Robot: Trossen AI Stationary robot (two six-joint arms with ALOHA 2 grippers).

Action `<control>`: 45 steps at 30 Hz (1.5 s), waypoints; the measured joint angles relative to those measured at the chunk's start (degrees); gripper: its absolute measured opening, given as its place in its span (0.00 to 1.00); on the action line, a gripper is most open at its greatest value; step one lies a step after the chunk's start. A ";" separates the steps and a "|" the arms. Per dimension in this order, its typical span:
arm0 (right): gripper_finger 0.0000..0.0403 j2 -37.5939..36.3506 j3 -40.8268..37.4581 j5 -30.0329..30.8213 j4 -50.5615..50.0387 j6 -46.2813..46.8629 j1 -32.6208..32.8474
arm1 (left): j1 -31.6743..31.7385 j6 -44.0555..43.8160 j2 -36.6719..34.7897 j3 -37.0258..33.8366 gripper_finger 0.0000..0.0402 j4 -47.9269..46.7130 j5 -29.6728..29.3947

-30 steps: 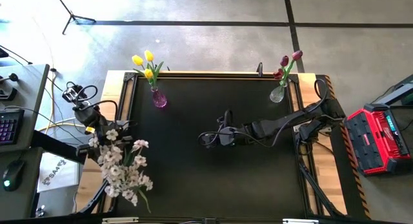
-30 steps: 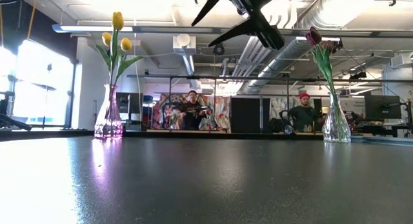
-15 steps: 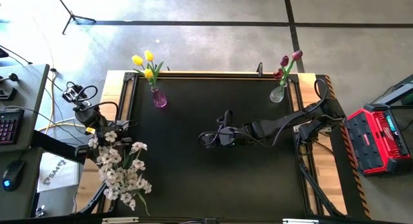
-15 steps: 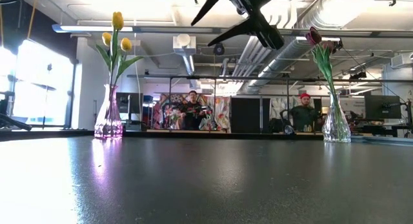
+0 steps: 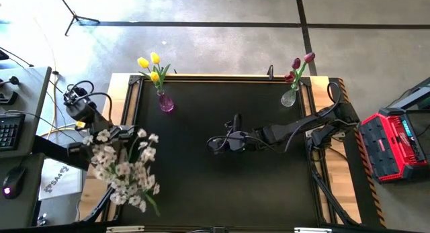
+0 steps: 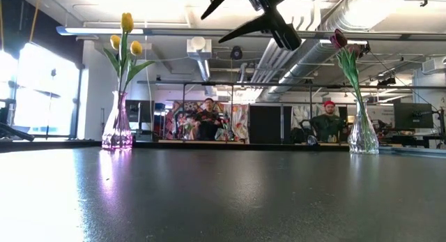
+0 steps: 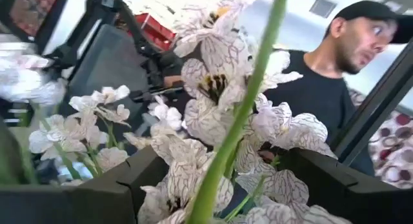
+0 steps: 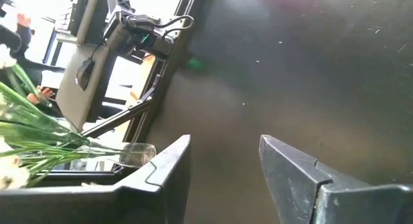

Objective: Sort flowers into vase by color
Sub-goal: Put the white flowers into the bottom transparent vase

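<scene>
On black table (image 5: 222, 186), two vases, workshop behind

an open robotics lab or workshop: concrete floor (image 5: 222, 48), exposed ceiling ducts (image 6: 279, 57), a desk with keyboard (image 5: 8, 131) and mouse (image 5: 12, 182) (people (image 6: 208, 120) working behind).

tulip vases (image 5: 164, 103) at back, sprays (image 5: 125, 169) left

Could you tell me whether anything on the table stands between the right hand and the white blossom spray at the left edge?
Nothing visible does. The right hand hangs open over the table's middle, and the dark surface between it and the white blossom spray by the left hand is bare.
</scene>
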 joint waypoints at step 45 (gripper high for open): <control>0.47 0.02 0.00 0.44 2.13 0.43 1.99 | 0.00 0.26 1.92 3.46 0.68 2.37 1.94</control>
